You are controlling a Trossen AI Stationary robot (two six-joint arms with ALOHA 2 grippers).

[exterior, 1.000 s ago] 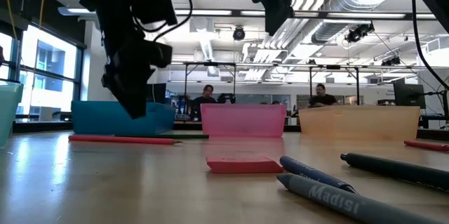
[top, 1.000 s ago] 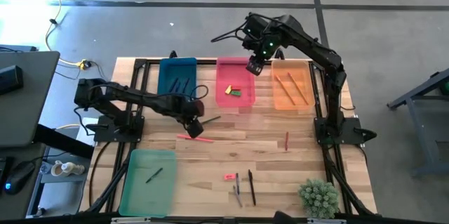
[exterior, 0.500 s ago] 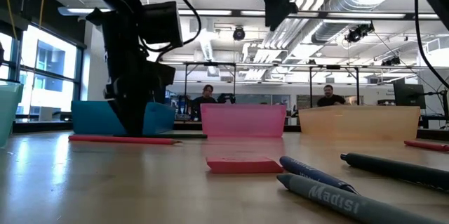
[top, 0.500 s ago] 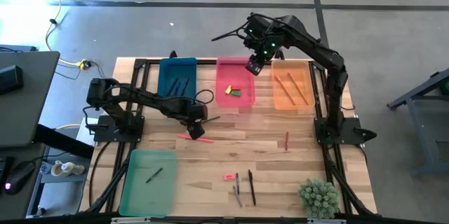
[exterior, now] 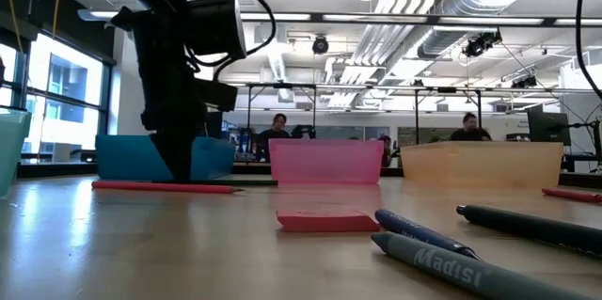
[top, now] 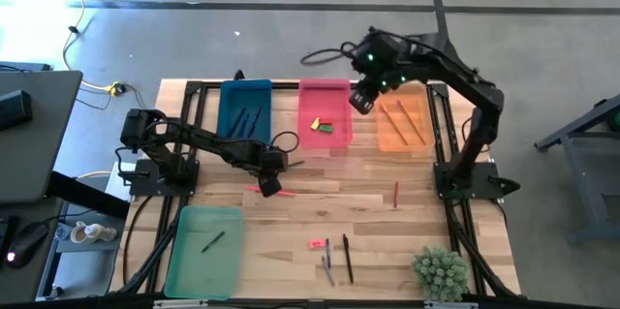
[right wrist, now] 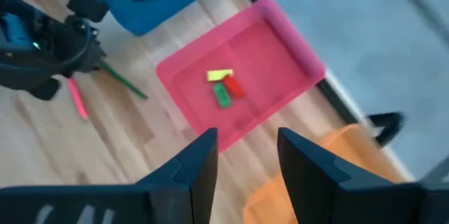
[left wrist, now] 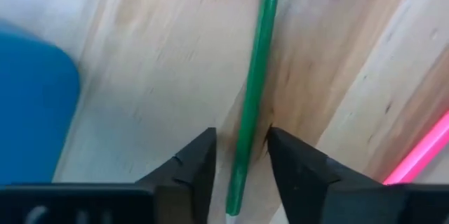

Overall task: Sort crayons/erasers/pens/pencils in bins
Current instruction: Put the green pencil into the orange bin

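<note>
Farthest in front of the pink bin [top: 325,96], by the table's near edge, lie a cluster of pens [top: 347,258] and, just beside them, a pink eraser [top: 316,244] flat on the wood. Well to the left of that cluster, and also well in front of the pink bin, sits the light green bin [top: 189,270] with 1 dark crayon [top: 213,242] in it. A red crayon [top: 395,194] lies alone on the wood in front of the pink bin and to its right. Closer to the pink bin, off its front left corner, the left gripper [left wrist: 240,143] is down at the table surface; its 2 fingers [left wrist: 200,161] stand parted on either side of a green pencil [left wrist: 252,83] that lies flat, straddling it without clamping it, and a pink pencil [top: 276,193] lies on the wood just beside them. Inside the pink bin rest a yellow eraser [top: 315,123] and a green eraser [top: 326,129], close together, with a small red piece against them in the right wrist view. The blue bin [top: 232,91] stands just left of the pink bin and holds pens [top: 247,115]; the orange bin [top: 392,142] stands just right of it and holds 2 pencils [top: 397,120]. The right gripper [top: 361,102] hangs in the air over the pink bin's right rim, fingers spread and empty.
</note>
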